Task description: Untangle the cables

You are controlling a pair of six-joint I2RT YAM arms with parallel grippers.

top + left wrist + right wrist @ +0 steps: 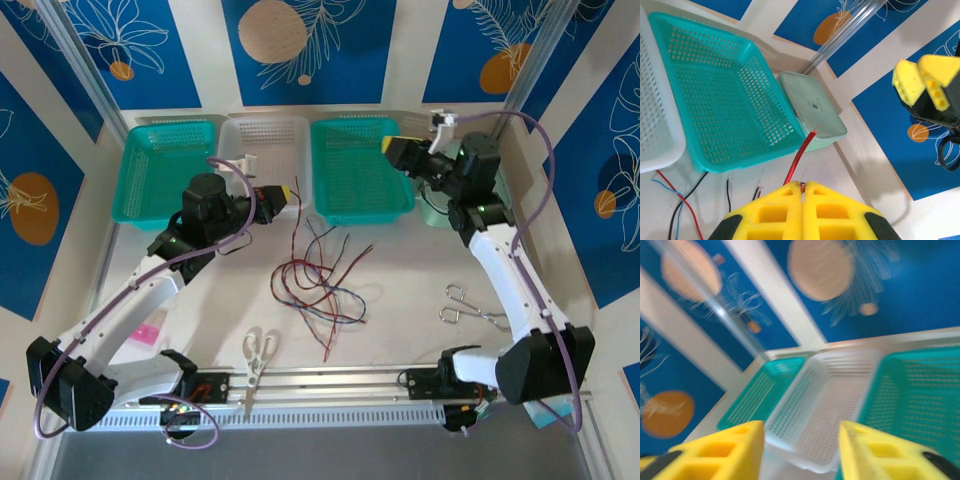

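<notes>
Cables (pixel 318 285) lie as a loose red/black/blue-grey tangle on the white table (pixel 410 265), below the L gripper (pixel 283 195) and a bit toward the arm bases. One red strand (pixel 799 157) is pinched betw. the L fingers (pixel 782 210), which are pressed flat together w/ only that wire betw. them. A short red length shows past the tips in the L wrist view. In the top view the strand is seen dropping from the grip into the heap. Its long axis is thus judged to run from the L hand back toward the bases, w/ the other wires looped across it.

R gripper (pixel 392 150) is held well apart from the tangle, raised over the teal basket (pixel 360 190) on the far side. Its jaws are partly spread and nothing is held betw. them. The L hand is judged far the nearer, being already on the wire. The R would need to be brought down and in toward the L to pin the heap.

Surface: flat, pale, smooth, so wires should slide w/o snagging.

Room: open table is left either side of the heap. White-handled scissors (pixel 258 352) and metal scissors (pixel 470 305) are both apart from the wires. A white basket (pixel 262 150) sits just beyond the L hand, so a pull that way looks cramped.
</notes>
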